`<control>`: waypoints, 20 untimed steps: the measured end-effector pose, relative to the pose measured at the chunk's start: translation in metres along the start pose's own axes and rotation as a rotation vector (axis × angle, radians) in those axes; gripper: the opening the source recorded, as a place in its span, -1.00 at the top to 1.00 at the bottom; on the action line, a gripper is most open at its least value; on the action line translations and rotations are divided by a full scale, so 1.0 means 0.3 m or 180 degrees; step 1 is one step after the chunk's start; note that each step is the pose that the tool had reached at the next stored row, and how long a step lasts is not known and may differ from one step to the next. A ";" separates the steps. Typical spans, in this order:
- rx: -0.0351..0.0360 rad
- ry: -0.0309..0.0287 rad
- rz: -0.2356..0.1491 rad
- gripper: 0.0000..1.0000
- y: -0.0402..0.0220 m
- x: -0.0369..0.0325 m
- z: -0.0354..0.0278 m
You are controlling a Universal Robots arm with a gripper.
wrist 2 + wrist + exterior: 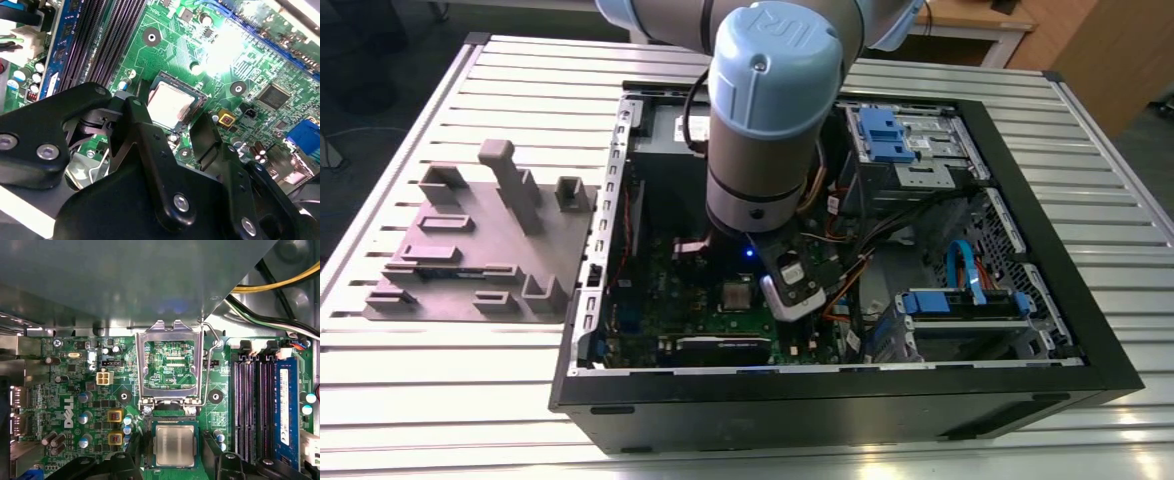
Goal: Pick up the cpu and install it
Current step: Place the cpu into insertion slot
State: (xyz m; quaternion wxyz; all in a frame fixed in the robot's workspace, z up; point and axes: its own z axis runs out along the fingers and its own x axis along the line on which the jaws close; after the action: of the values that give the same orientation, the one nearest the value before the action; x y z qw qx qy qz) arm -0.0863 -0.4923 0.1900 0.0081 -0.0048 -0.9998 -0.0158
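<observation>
The cpu (174,444), a small silvery square chip, lies flat in the socket of the green motherboard (75,390). The second wrist view shows the cpu (169,104) beyond the black fingers. My gripper (173,452) hangs just above it, open. One finger (131,462) stands on each side of the socket, and neither touches the chip. The socket's metal load frame (170,365) is swung up and open beside the chip. In the exterior view the gripper (783,298) is low inside the computer case, right next to the cpu (738,294).
The black computer case (854,410) lies open on a slatted metal table (454,400). A grey fixture block (480,240) sits on the exterior view's left. Memory slots (255,405), loose cables (270,285) and blue drive bays (961,303) crowd the case.
</observation>
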 end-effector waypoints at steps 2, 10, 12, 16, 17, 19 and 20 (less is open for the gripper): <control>-0.0001 0.0000 0.0000 -0.18 0.000 0.000 0.003; -0.0002 0.0000 0.0000 -0.18 0.000 0.011 0.005; -0.0002 0.0000 0.0000 -0.18 0.000 0.011 0.005; -0.0001 0.0000 0.0000 -0.18 0.000 0.011 0.005; -0.0002 0.0000 0.0000 -0.18 0.000 0.011 0.005; -0.0002 0.0003 0.0000 -0.18 0.000 0.010 0.004; -0.0002 0.0008 0.0001 -0.18 0.000 0.008 0.002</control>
State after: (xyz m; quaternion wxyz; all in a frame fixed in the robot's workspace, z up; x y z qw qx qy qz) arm -0.0886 -0.4923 0.1893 0.0093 -0.0049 -0.9998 -0.0161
